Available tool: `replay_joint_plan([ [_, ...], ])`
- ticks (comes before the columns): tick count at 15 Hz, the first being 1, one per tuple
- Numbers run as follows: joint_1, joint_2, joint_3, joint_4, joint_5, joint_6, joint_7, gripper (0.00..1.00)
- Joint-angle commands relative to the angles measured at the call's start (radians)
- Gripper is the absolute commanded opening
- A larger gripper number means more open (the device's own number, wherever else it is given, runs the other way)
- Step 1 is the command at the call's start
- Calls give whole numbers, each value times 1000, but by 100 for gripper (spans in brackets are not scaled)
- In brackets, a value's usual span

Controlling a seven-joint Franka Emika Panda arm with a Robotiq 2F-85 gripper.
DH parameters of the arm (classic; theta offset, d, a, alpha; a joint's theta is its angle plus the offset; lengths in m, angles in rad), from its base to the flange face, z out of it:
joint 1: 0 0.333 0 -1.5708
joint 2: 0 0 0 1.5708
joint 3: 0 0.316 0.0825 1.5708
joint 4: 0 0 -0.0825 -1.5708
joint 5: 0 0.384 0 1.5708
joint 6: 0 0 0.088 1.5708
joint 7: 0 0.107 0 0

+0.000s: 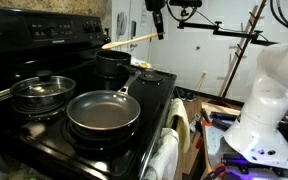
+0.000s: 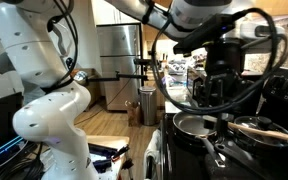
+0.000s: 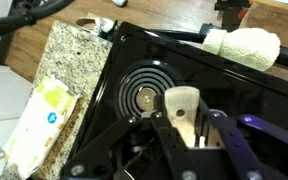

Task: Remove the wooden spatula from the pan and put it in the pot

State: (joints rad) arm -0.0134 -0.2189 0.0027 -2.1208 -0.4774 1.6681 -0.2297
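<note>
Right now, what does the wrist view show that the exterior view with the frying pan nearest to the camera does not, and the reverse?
Only the wrist view shows close up a bare spiral burner and the speckled granite counter beside the stove. Only that exterior view shows the pan, the pot behind it, and a steel pot with glass lid. Both show the wooden spatula held in the gripper, lifted above the black stove top.
</note>
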Motion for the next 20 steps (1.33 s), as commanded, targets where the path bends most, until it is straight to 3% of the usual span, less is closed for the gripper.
replay_joint_plan([
  [1,-1,180,-4,199,-63,-84,-40,7],
  [2,4,96,-5,101,-43,-45,-5,30],
  [5,3,177,-8,174,-46,-50,-10,30],
  [6,3,183,-8,179,-46,-52,-10,7],
  [14,-77,207,-118,246,5,-72,-154,7],
  [20,-127,314,-171,354,74,-82,-377,7],
])
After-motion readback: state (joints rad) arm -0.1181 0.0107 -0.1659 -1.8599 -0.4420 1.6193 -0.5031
